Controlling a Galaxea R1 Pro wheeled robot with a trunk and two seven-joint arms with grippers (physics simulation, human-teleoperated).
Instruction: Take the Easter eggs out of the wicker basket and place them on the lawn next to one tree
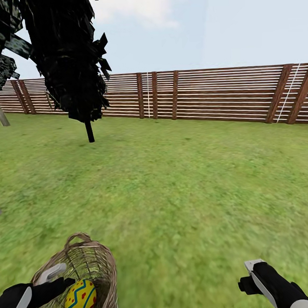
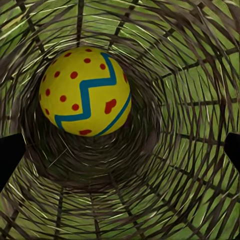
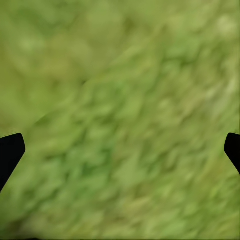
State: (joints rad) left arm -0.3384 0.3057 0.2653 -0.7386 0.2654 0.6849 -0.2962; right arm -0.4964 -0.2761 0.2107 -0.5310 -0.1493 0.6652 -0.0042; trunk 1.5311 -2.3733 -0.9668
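- At the mouth of the tan woven wicker basket (image 1: 89, 263) our left gripper (image 2: 120, 150) sat with fingers spread wide, holding nothing.
- Inside lay one bright yellow Easter egg (image 2: 85, 91) with red spots and a blue zigzag.
- Our right gripper (image 3: 120, 150) hung spread over the mottled green lawn (image 1: 186, 188).
- Beyond stood an all-black tree (image 1: 68, 59) and the brown slatted fence (image 1: 223, 94).

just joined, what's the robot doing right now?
The left gripper is open and reaching into the wicker basket on the lawn, where one Easter egg lies at the bottom, not yet gripped. The right gripper hangs open over bare grass. A black tree stands ahead by the fence.
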